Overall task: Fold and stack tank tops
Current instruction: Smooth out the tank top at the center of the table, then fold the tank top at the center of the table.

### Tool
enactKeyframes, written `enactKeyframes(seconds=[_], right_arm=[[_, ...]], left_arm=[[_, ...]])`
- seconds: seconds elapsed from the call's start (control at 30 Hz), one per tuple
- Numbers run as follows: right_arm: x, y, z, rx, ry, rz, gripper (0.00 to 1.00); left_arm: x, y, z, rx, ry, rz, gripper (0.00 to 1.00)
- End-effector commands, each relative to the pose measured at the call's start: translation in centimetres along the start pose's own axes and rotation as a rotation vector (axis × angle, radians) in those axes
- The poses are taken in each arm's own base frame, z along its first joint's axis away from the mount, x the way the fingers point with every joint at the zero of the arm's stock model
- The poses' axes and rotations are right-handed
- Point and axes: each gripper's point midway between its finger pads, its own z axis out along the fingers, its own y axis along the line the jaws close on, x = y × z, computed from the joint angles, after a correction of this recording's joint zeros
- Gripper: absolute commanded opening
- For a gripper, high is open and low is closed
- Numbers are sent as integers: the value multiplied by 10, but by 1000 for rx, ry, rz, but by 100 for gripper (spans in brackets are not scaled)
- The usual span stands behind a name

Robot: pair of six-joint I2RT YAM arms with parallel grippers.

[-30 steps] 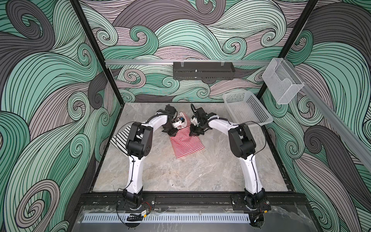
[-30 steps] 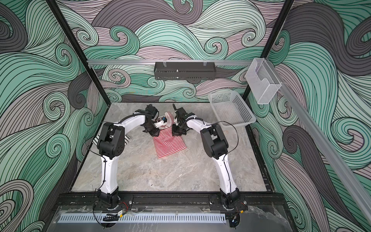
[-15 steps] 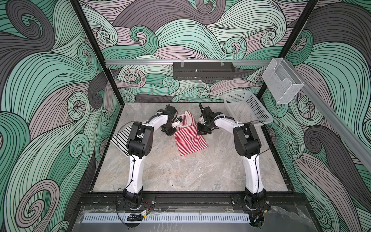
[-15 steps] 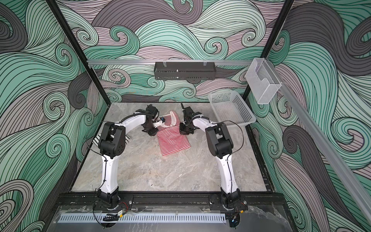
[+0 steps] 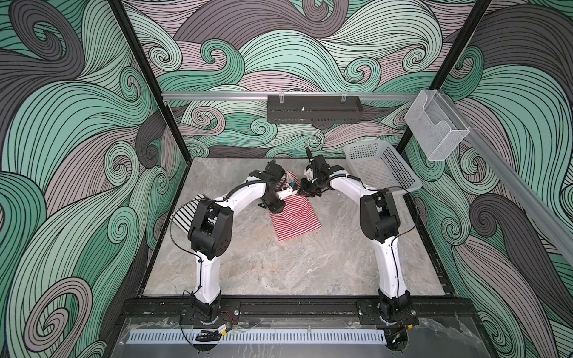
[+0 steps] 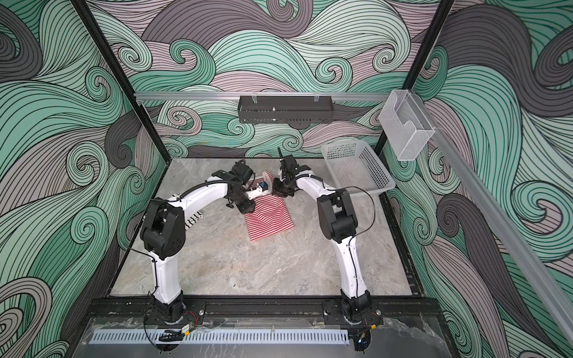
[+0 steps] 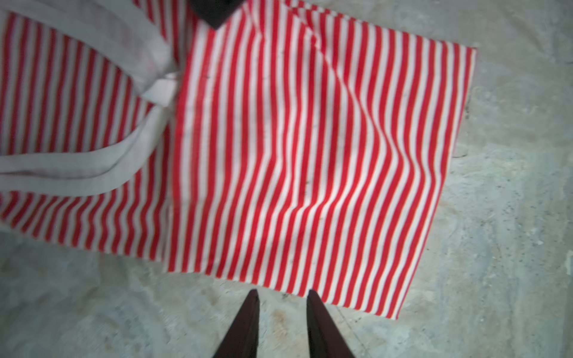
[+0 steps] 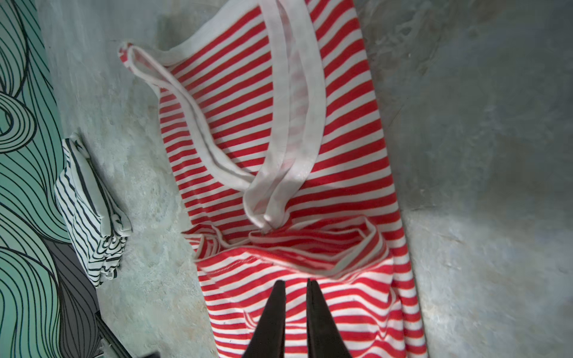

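The red striped top (image 5: 296,221) is lying in the far middle of the tabletop (image 5: 279,269), the black striped top (image 5: 181,217) at the left edge. The left end effector (image 7: 282,293) is hovering slightly spread and empty beside the red one; the right end effector (image 8: 294,282), narrowly spread, is hovering over its strap end.

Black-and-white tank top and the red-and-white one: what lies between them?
Only bare table in the right wrist view; the black-and-white tank top and red-and-white tank top lie apart.

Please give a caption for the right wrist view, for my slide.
Right claw, slightly open, over the red-and-white tank top; the black-and-white tank top lies apart, near the wall.
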Motion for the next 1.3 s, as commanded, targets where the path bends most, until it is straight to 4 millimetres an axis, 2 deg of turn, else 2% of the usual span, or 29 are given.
enactKeyframes(seconds=[0.0,0.23,0.4,0.47,0.53,0.63,0.73,0.8,0.9,1.03,1.13,1.27], right_arm=[[-6,-12,9,-29,22,76,16],[-27,-37,12,-17,-1,140,16],[-26,-61,12,62,15,171,16],[-22,-63,6,85,22,160,16],[-16,-53,-6,69,16,126,17],[5,-33,-33,66,-12,52,29],[41,-16,-56,37,-4,13,44],[70,-11,-64,23,10,5,49],[114,-15,-67,23,45,13,52],[165,-25,-63,44,95,31,53],[189,-31,-58,53,118,43,53],[201,-38,-55,41,116,79,54]], left_arm=[[19,-28,23,119,83,-14,31],[55,-52,47,148,173,-20,30],[81,-58,52,129,243,-22,30],[89,-58,51,110,266,-20,29],[94,-59,48,100,281,-18,29],[99,-61,39,82,278,-12,29],[102,-61,27,52,253,-6,30],[100,-58,17,13,214,-12,33],[96,-58,2,-27,140,-15,46],[93,-60,-13,-61,62,3,48],[95,-59,-15,-90,38,21,52],[97,-59,-13,-112,42,29,52]])
